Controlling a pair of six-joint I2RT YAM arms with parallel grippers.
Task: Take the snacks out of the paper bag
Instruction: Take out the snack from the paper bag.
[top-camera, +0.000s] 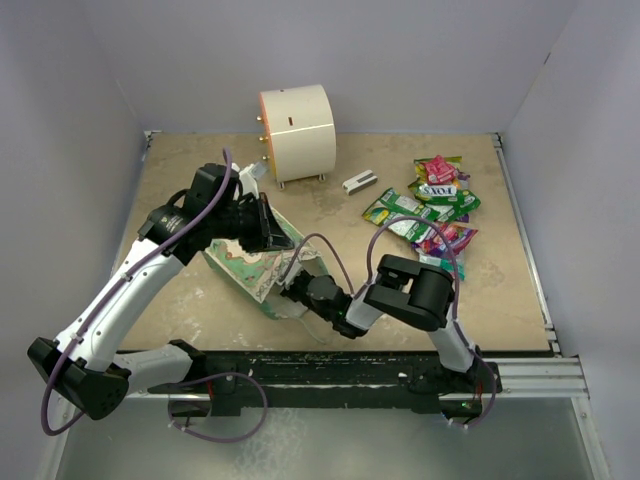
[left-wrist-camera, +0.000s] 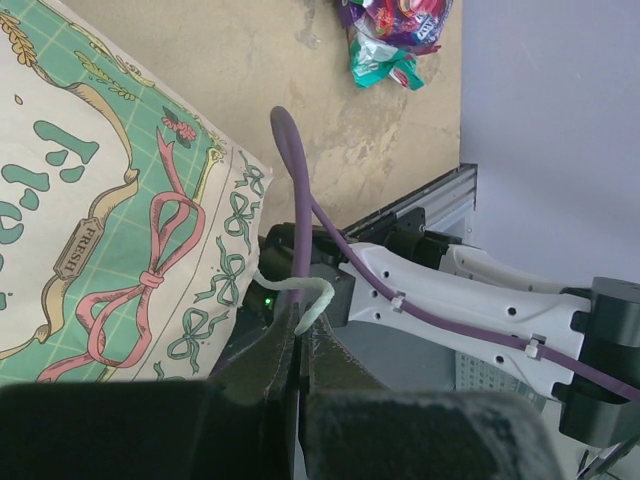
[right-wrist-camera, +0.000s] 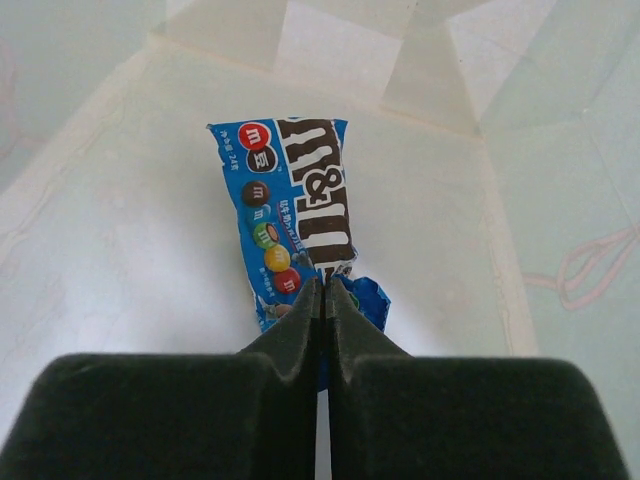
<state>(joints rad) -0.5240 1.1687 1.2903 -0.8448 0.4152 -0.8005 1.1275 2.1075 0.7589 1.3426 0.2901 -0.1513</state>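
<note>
The mint-green paper bag (top-camera: 250, 265) lies on its side in the middle of the table, with its mouth toward my right arm. My left gripper (top-camera: 268, 226) is shut on the bag's thin white loop handle (left-wrist-camera: 310, 295); the patterned bag side (left-wrist-camera: 100, 200) fills the left of the left wrist view. My right gripper (top-camera: 296, 290) reaches into the bag's mouth. In the right wrist view it (right-wrist-camera: 325, 288) is shut on the lower edge of a blue M&M's packet (right-wrist-camera: 285, 215) lying on the bag's white inside (right-wrist-camera: 120, 260). A pile of snacks (top-camera: 435, 205) lies at the right back and also shows in the left wrist view (left-wrist-camera: 395, 30).
A white cylinder with an orange rim (top-camera: 297, 130) stands at the back centre. A small grey-white block (top-camera: 360, 182) lies beside it. Grey walls enclose the table on three sides. My right arm's elbow (top-camera: 415, 290) sits just right of the bag.
</note>
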